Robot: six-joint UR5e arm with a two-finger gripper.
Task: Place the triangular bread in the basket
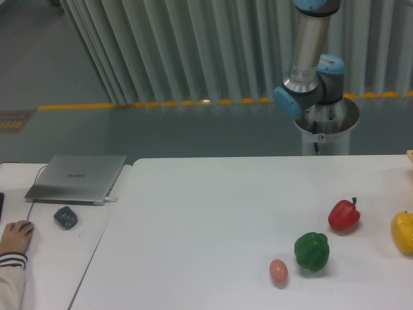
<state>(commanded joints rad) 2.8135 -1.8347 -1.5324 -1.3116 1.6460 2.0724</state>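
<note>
The wide white counter [213, 219] carries only a few things, all at its right side. Behind it stands the grey robot arm with blue joints [308, 71]; its upper part leaves the picture, so the hand is not in view and I cannot tell if it is spread or pressed together. On a side desk lies a closed silver laptop [77, 178]. Then come a yellow pepper [402, 232], a green pepper [312, 250], a red pepper [344, 215] and a small tan egg [278, 270]. The triangular bread and the basket are not visible. I judge the task is at its start: the arm must first find and reach the bread.
</note>
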